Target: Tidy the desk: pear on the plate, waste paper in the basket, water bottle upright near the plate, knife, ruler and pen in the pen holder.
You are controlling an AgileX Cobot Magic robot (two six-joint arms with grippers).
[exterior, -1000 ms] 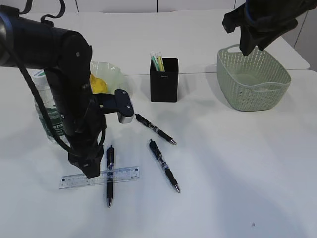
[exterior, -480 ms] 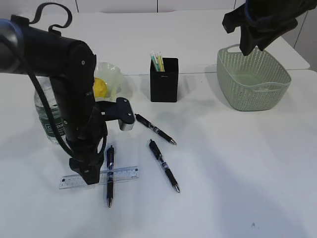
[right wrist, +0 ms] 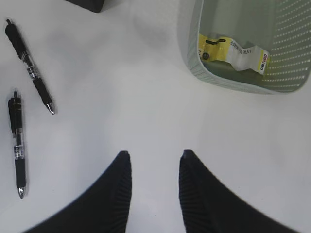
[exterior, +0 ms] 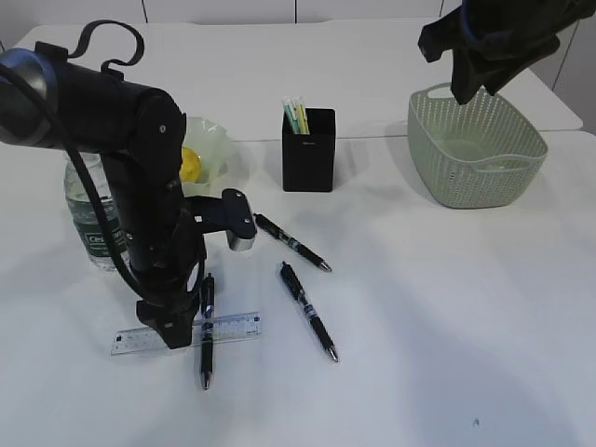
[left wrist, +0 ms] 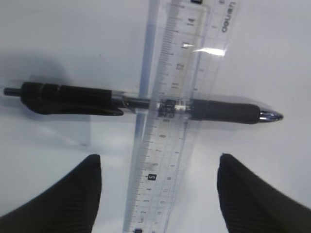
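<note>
**Ruler resting on a pen: a thin, slick pick for the left tool**

At the far left of the white counter (exterior: 438, 307) the small clear plastic water bottle (exterior: 88, 209) with a dark green label already stands upright, beside the pale green wavy glass plate (exterior: 212, 140) holding the yellow pear (exterior: 189, 164). The label's white lettering begins "Ces", probably C'estbon.

The left tool (left wrist: 158, 194) hangs spread wide just above the flat clear plastic ruler (left wrist: 175, 107), one fingertip on each side of it and touching nothing. The ruler lies near the counter's front left, and a black retractable pen (left wrist: 141, 103) lies under its middle. It looks light, stiff and slippery, with only a thin edge to grip; a pinch across its narrow width, clear of the pen, seems the best hold, and the pen will likely stay on the counter when it lifts. Printed at one end is "deuen"-like branding, probably Deli, with black centimetre numbers.

Two more black pens (exterior: 308, 310) lie loose near the middle; they are round and apt to roll.

The matte black square pen holder (exterior: 308, 149) stands behind them, holding a few pale sticks.

At right, the crumpled yellow and white waste paper (right wrist: 233, 51) lies inside the sage green woven-look basket (right wrist: 192, 48); its print is partly legible. The right tool (right wrist: 154, 165) hovers beside the basket, partly parted and empty.
</note>
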